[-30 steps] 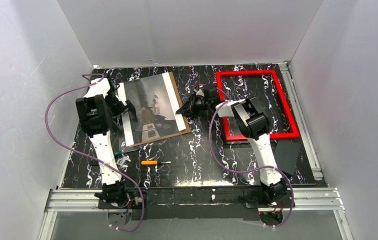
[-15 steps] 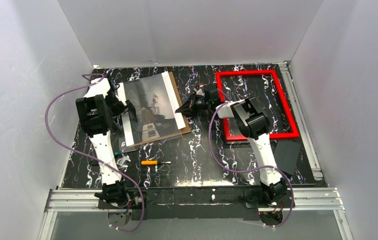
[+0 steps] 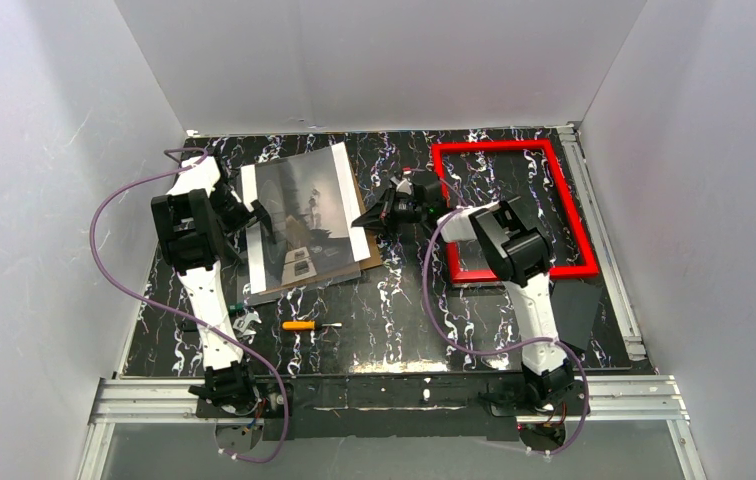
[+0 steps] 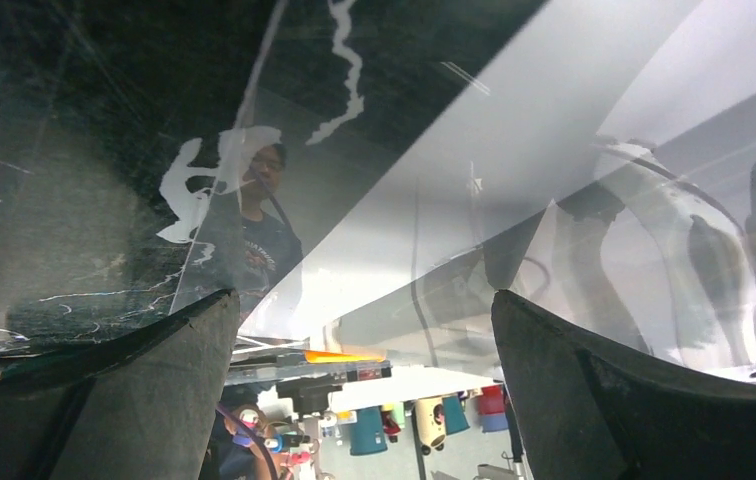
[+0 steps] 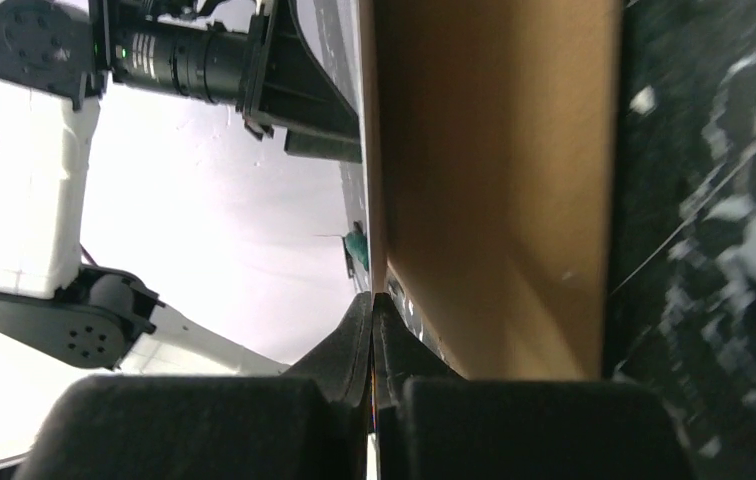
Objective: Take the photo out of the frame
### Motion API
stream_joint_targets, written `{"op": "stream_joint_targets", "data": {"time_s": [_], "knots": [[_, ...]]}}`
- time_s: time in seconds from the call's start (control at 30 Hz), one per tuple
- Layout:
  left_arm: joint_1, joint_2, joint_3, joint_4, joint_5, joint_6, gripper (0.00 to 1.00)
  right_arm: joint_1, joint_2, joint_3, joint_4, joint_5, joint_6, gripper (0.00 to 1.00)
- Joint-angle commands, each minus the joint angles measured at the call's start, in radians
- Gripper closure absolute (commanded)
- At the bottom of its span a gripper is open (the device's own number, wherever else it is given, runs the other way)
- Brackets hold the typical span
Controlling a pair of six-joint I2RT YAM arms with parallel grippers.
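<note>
one photo, right fingers apparently pinching its edge, left fingers spread

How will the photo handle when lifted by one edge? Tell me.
Probably floppy: the photo is a thin sheet lying on the backing board. Likely slippery, since its glossy face shows reflections in the left wrist view. Probably light for its size.

The left end effector is holding its two black fingers wide apart at the bottom edge. Beyond them, a glossy grey photo print with a broad white strip is mirroring the room and covering part of the black, white-veined marble tabletop.
</note>
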Motion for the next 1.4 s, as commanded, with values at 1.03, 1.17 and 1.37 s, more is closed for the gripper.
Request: {"op": "stream_joint_targets", "data": {"time_s": [1.03, 1.17, 1.37], "knots": [[0.004, -0.017, -0.040, 0.032, 0.185, -0.003, 0.02, -0.054, -0.325, -0.133, -0.194, 0.069, -0.292, 0.99], [0.003, -0.004, -0.045, 0.046, 0.217, -0.022, 0.02, -0.058, -0.329, -0.117, -0.217, 0.059, -0.300, 0.99], [0.003, -0.007, -0.076, 0.099, 0.272, -0.076, 0.02, -0.080, -0.390, -0.040, -0.431, 0.083, -0.413, 0.99]]}}
